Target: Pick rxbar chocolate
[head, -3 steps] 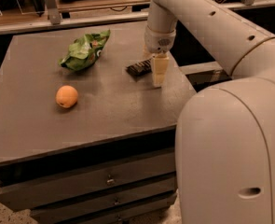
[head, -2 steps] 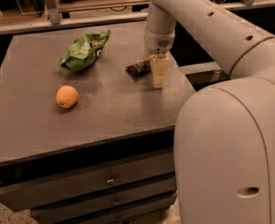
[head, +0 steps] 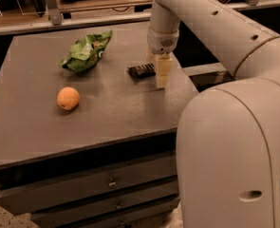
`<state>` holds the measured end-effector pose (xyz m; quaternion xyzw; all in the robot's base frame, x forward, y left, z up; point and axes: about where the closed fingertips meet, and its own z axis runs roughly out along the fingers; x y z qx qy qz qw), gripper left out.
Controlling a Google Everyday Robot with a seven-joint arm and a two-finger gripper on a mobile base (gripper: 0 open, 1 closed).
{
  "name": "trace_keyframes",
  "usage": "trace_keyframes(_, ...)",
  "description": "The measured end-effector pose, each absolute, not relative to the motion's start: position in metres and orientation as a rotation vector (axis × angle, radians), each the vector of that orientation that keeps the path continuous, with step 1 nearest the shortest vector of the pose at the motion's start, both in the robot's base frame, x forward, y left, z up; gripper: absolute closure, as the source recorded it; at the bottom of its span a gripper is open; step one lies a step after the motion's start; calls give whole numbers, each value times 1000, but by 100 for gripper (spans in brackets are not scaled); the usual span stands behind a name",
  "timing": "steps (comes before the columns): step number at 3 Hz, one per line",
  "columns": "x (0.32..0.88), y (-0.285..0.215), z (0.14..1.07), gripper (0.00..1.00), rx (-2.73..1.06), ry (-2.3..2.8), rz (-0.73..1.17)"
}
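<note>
The rxbar chocolate (head: 140,71) lies flat on the table (head: 111,118), right of the green snack bag (head: 85,51), with the gripper (head: 159,79) down at its right end; whether it is spread or pinching, I cannot tell. If gripped only by that end, the flat bar could pivot and slip free.

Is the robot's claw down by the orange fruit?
No, the claw is at the right end of the rxbar chocolate, well apart from the orange.

Gripper (head: 158,78) just beside rxbar chocolate (head: 140,71)
</note>
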<state>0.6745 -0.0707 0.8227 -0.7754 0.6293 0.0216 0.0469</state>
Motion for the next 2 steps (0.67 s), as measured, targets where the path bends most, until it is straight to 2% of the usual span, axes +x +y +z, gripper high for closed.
trace_keyframes(2,673,-71,835,100,-2361,1922,71)
